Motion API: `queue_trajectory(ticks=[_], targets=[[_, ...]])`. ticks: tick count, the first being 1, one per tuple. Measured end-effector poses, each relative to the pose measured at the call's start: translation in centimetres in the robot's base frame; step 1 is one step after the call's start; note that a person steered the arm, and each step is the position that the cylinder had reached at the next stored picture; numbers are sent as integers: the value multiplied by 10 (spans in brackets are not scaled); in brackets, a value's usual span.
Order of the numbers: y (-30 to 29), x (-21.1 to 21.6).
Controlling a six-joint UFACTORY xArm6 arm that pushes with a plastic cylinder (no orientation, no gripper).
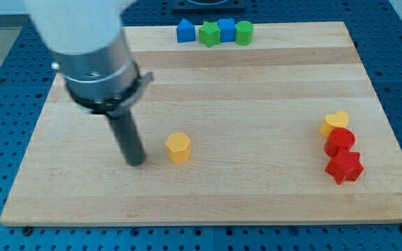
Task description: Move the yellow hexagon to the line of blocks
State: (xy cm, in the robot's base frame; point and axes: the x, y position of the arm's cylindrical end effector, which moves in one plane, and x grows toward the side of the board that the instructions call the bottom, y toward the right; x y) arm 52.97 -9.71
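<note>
The yellow hexagon [178,147] sits on the wooden board [257,104] left of centre, a little below the view's middle. My tip [135,162] rests on the board just left of the hexagon, a small gap apart. A line of blocks lies along the view's top edge: a blue house-shaped block [184,31], a green star [208,33], a blue cube [226,30] and a green cylinder [243,32].
At the view's right stands a column of three touching blocks: a yellow heart [335,123], a red cylinder-like block [340,141] and a red star [345,167]. The arm's grey body [93,49] overhangs the board's upper left.
</note>
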Motion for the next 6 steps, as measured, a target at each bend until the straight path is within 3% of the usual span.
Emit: queue_trajectory(ticks=[2, 4, 6], targets=[[125, -65], [108, -44], [161, -40]])
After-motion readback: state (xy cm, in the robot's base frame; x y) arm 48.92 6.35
